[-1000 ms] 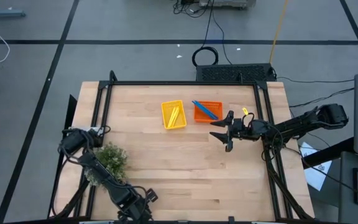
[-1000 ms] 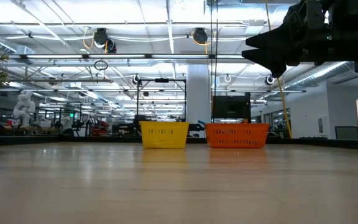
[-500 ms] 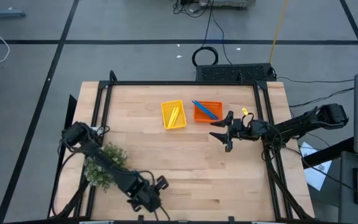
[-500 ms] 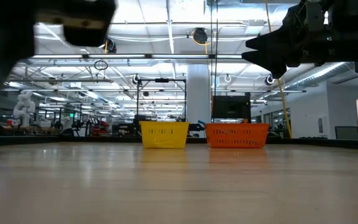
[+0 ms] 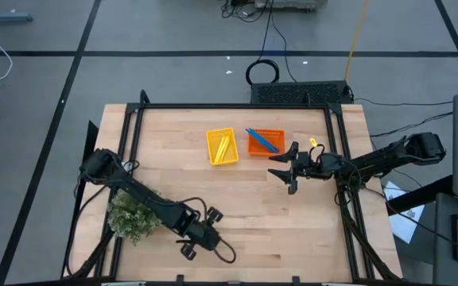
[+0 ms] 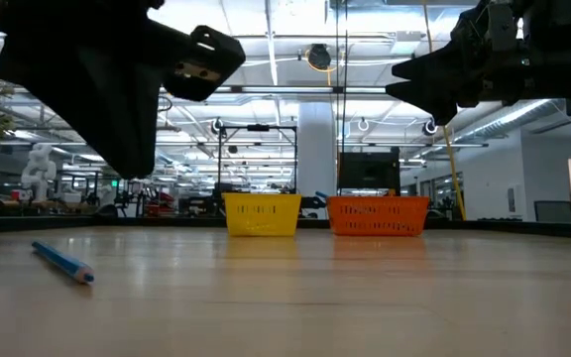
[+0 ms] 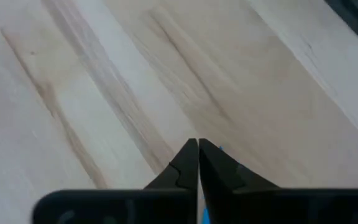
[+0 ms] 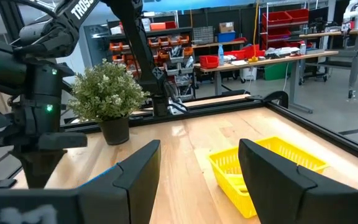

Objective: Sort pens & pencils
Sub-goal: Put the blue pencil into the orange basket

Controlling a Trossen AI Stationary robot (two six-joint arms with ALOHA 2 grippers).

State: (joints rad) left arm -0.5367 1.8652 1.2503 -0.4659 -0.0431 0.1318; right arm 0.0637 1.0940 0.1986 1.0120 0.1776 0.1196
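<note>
The left arm has swung in from the table's [image 5: 316, 230] near-left corner. Its left end effector [image 5: 203, 238] now hangs over the near middle of the table, well apart from the orange basket [image 5: 281, 135] and on the near side of it. With that move a loose blue pen [image 6: 62, 262] has come into the low view. It lies flat on the wood just under that end effector. The wrist view shows the two fingers pressed together with only a sliver of blue beside them, so the pen looks to be lying free, not pinched. One pen therefore seems still unsorted, and the arm is placed to go for it once its fingers part.

The right arm has not moved. The right end effector [image 5: 283, 167] hovers just beside the orange basket, off its near-right corner, with its fingers spread and nothing between them.

The orange basket already holds blue pens [image 5: 262, 141]. The yellow basket [image 5: 210, 137], just beside it on the side away from the right arm, holds yellow pencils [image 5: 223, 147].

A potted plant [image 5: 133, 210] stands far from the orange basket, near the table's near-left corner, and the left arm reaches across it. The stretch of table between the loose pen and the orange basket looks bare, though the right end effector sits close to the likely drop point.
</note>
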